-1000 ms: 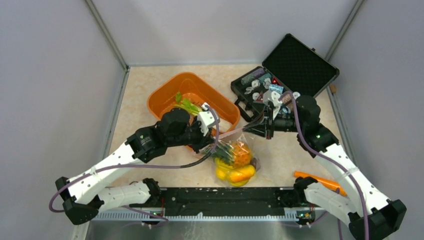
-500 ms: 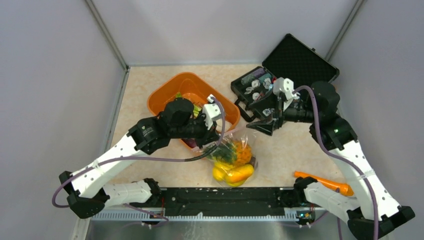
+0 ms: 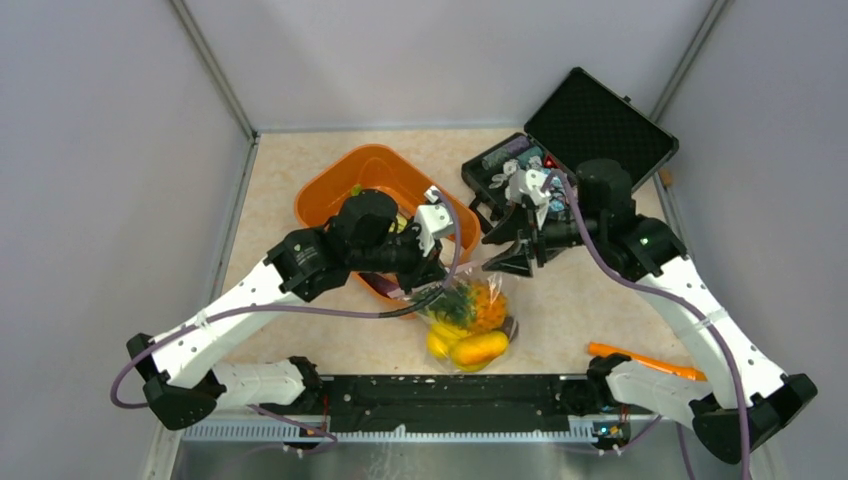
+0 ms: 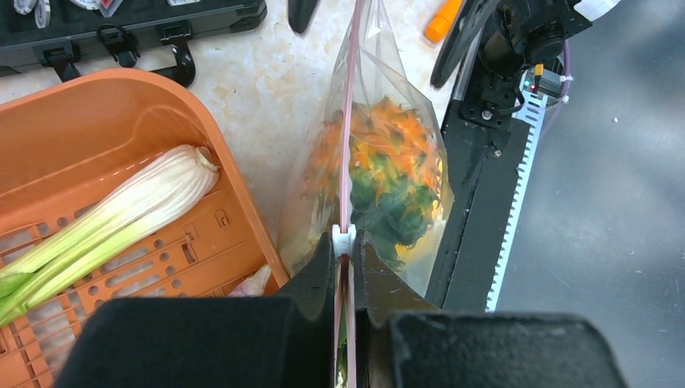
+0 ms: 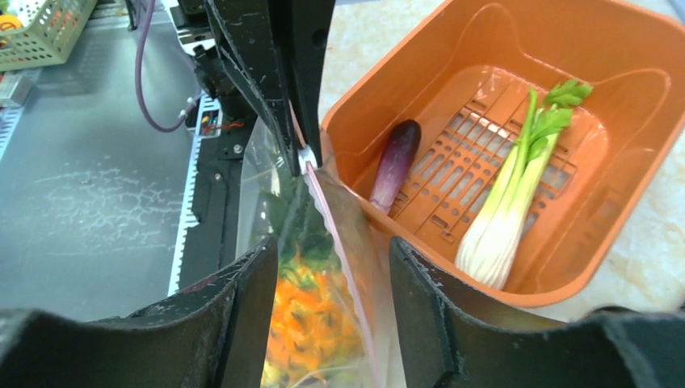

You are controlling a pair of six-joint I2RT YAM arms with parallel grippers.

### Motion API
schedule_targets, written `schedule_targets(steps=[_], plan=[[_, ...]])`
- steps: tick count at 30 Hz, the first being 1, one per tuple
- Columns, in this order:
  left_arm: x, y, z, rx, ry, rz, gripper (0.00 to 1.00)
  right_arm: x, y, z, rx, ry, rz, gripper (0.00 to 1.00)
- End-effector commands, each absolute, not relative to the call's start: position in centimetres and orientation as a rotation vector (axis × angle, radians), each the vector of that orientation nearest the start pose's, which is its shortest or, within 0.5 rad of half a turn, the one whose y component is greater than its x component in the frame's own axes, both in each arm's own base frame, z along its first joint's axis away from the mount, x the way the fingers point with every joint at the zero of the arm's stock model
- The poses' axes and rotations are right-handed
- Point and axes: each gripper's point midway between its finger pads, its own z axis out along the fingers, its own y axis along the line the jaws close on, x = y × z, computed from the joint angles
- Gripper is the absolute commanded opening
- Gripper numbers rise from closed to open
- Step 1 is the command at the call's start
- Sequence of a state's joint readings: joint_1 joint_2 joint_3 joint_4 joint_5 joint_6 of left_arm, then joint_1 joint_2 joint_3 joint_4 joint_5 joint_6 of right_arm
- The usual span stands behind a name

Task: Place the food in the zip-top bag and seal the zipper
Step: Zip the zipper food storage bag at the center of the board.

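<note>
The zip-top bag [image 3: 465, 315] hangs clear and crinkly near the table's front, holding an orange pineapple [image 4: 388, 153] and yellow fruit [image 3: 455, 350]. Its pinkish zipper [image 4: 349, 121] runs straight up the left wrist view. My left gripper [image 4: 346, 246] is shut on the white slider [image 4: 344, 238]. My right gripper [image 5: 333, 255] is open, and its fingers [image 5: 242, 315] straddle the bag's mouth edge without pinching it. A purple eggplant [image 5: 396, 162] and a leafy green-white stalk [image 5: 517, 186] lie in the orange tub [image 5: 614, 48].
An open black case [image 3: 590, 130] of small trinkets stands at the back right. An orange-handled tool [image 3: 640, 360] lies by the right arm's base. The orange tub [image 3: 330, 190] sits just behind the left gripper [image 3: 432, 275], and the black base rail [image 3: 450, 390] lies close under the bag.
My right gripper went from shut to open, drew back to the right, then came in again around the bag's mouth. The left gripper kept its grip and shifted slightly right.
</note>
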State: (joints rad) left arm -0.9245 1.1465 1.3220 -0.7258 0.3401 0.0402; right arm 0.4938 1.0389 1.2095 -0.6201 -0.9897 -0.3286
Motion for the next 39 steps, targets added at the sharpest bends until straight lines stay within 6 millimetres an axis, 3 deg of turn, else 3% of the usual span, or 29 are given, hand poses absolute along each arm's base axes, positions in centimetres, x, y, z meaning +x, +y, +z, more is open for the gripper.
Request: schedule_targets(steps=[1,11,15,18,25,32,39], plan=[[15.4,-30.3,32.5,1.189,1.749,-0.904,0.0,16.6,26.2,32.5,-1.357,1.416,1.079,0.51],[15.2,-30.3,32.8,1.176,1.738,-0.92,0.0,16.5,28.4,30.0,-1.413,1.457,1.128,0.46],[15.3,-30.3,32.8,1.175,1.735,-0.917,0.0,16.5,28.8,29.2,-1.428,1.476,1.143,0.36],[15.4,-30.2,32.7,1.173,1.736,-0.906,0.0,16.2,28.7,28.8,-1.435,1.484,1.157,0.26],[15.6,-29.9,32.5,1.168,1.74,-0.887,0.0,15.8,28.2,28.0,-1.427,1.487,1.134,0.24],[15.6,-29.7,32.3,1.162,1.748,-0.877,0.0,16.1,28.1,28.3,-1.408,1.487,1.109,0.0],[15.4,-28.0,30.3,1.149,1.818,-0.813,0.0,17.0,27.3,28.4,-1.358,1.515,1.005,0.0]])
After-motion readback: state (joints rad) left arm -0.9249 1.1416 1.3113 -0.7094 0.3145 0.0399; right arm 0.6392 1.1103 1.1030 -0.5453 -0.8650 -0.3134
